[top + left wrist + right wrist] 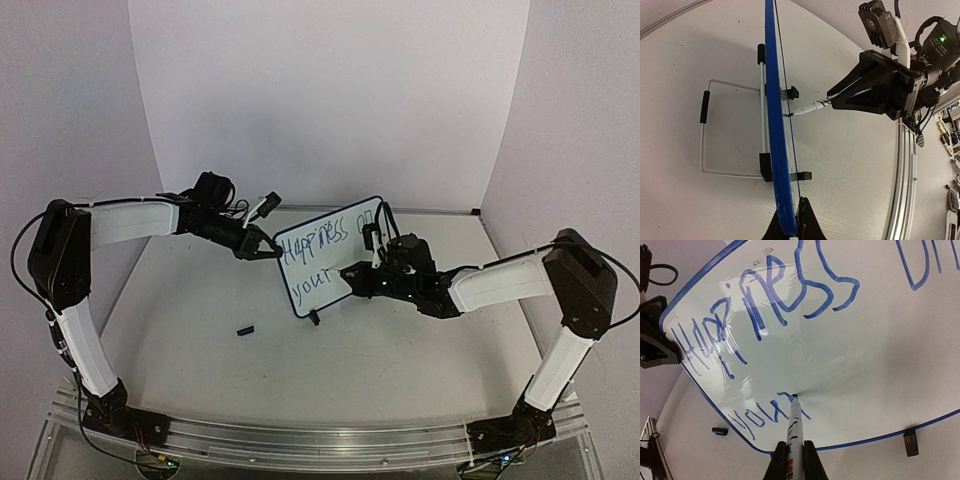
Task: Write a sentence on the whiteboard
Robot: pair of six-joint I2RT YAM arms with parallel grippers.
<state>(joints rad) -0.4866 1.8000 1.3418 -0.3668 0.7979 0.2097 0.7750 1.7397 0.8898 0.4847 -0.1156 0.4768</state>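
1. Pale, curved backdrop (330,90) rises behind a matte white worktop (350,380), and a ribbed aluminium rail (320,440) runs along its near edge.
2. The whiteboard (322,266) stands upright mid-worktop, between the two arms. It is glossy white with rounded corners and a thin blue rim.
3. The sentence (318,240) is blue marker script in two slanted lines: "Happiness on" above and "your" below.
4. The right wrist view cuts "on" off at its edge. It shows glare streaks across "Happiness".
5. The left fingers (776,231) are pinched narrowly on the board's rim at its left edge.
6. The right fingers (811,465) are closed on a slim marker pen (795,430). Its barrel is white with black and red print too small to read, and its dark tip touches the board at the end of "your".
7. Only the left wrist view shows the board edge-on. A white wire stand (702,145) with a black sleeve sits behind it, and a black clip foot (790,93) sits on the written side.
8. That view also shows a green light (941,38) on the right arm.
9. A small dark cap-like piece (245,329) lies on the worktop near the board's lower left corner, apart from it.
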